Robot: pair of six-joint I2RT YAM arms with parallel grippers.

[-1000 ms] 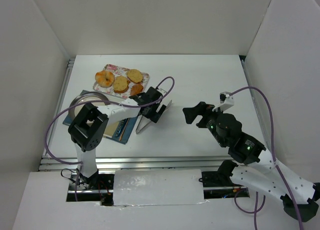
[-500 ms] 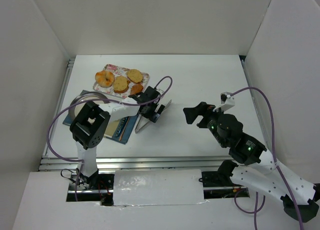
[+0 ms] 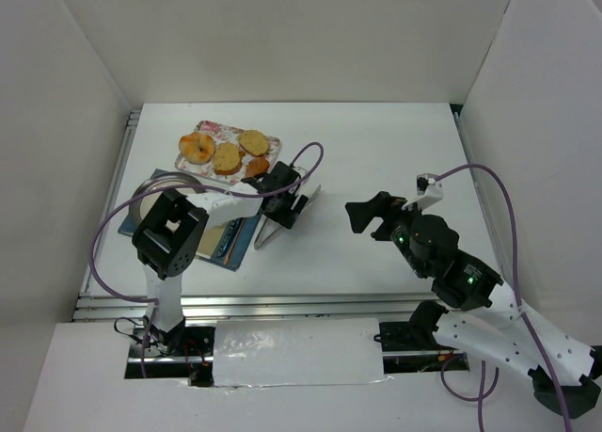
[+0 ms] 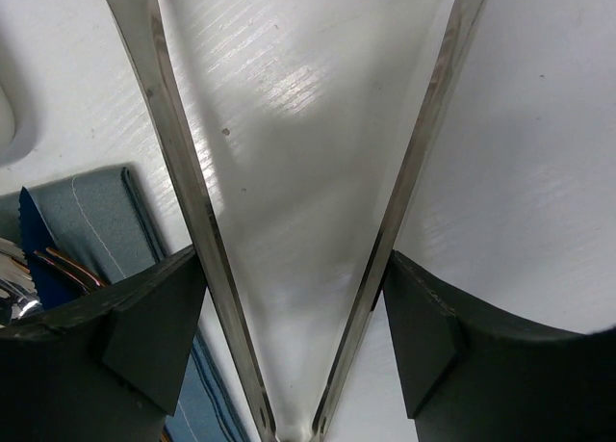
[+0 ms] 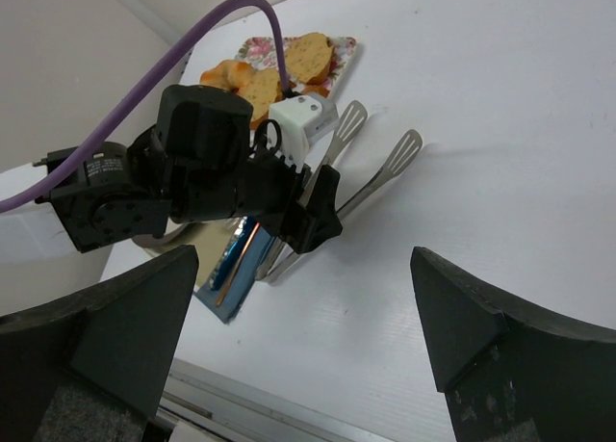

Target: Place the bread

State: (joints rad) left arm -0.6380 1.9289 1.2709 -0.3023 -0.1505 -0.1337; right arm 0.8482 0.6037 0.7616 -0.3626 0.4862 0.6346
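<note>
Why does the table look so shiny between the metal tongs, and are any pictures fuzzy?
Left wrist view: glare streaks the white table between the tongs, and the left tool looks slightly soft. Right wrist view: the right tool is two dark, slightly soft shapes at the bottom corners. Top view: even light, faint shadows.

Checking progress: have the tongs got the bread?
No, the bread lies on the tray, apart from the tongs.

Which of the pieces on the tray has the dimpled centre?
The bread, at the tray's left end, farthest from the left tool holding the tongs. The slices beside it are flat; the reddish piece is smaller.
</note>
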